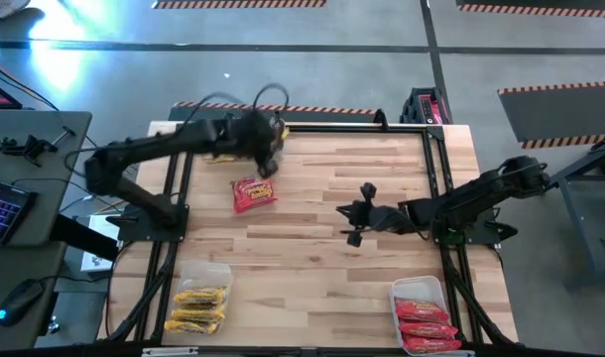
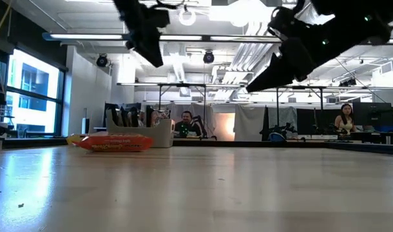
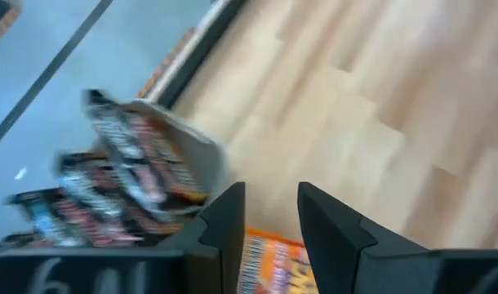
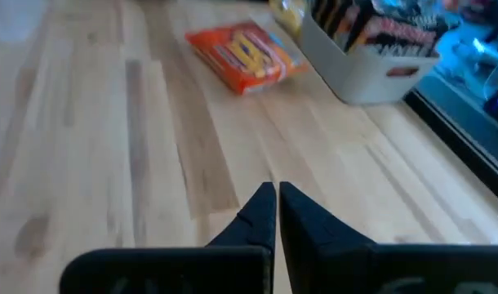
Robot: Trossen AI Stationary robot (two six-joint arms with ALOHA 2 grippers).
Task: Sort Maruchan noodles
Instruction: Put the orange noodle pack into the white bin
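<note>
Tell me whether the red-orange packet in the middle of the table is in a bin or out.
Out. The red-orange packet lies flat on the bare table, apart from every bin, below the left gripper.

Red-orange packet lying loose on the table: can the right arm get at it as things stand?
Probably yes: bare table lies between the right claw and the red-orange packet; the left claw hovers just beyond.

You've got one red-orange packet (image 1: 253,194) lying flat on the table, yellow packets (image 1: 197,307) binned near-left, red packets (image 1: 423,325) near-right, dark packets (image 3: 110,188) upright far-left.

No legible text anywhere
</note>
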